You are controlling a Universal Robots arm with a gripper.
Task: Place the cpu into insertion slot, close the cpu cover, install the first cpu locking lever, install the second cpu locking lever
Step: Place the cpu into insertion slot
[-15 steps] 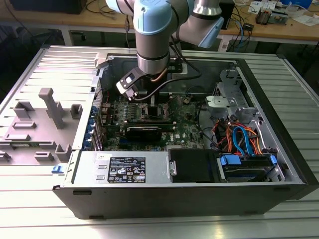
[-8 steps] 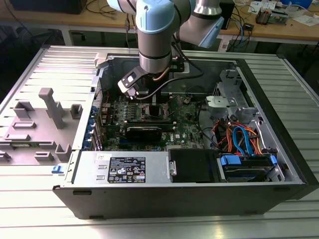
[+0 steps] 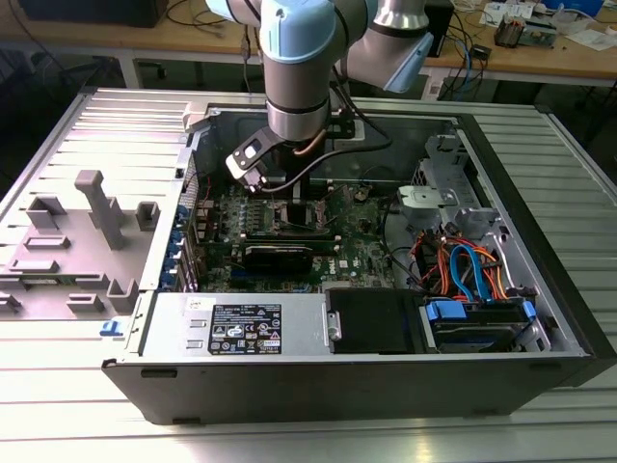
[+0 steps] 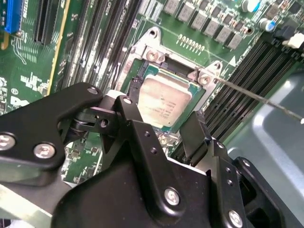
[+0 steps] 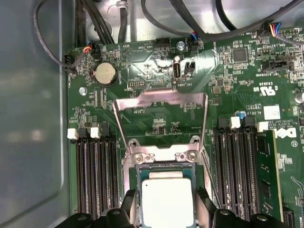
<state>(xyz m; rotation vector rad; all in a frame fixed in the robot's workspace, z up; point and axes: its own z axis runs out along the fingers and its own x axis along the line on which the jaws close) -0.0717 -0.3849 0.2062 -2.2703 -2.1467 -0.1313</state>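
Exterior view: the arm reaches down into an open PC case (image 3: 540, 183) on the table (image 3: 289, 434), with the claw (image 3: 294, 193) over the motherboard. There's a black sticker (image 3: 246, 328) on the power supply.

Second wrist view: the cpu (image 4: 164, 102) sits flat in the slot (image 4: 142, 71), and the claw (image 4: 159, 116) straddles it (gripping or let go, can't tell).

First wrist view: the cover (image 5: 161, 98) is flipped open past the cpu (image 5: 166, 199).

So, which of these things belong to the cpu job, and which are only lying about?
Job in hand:
cpu, sitting in the insertion slot
cpu cover, open
locking lever
gripper, at the cpu

Lying about:
memory slots
coin cell battery
power supply
drive cables
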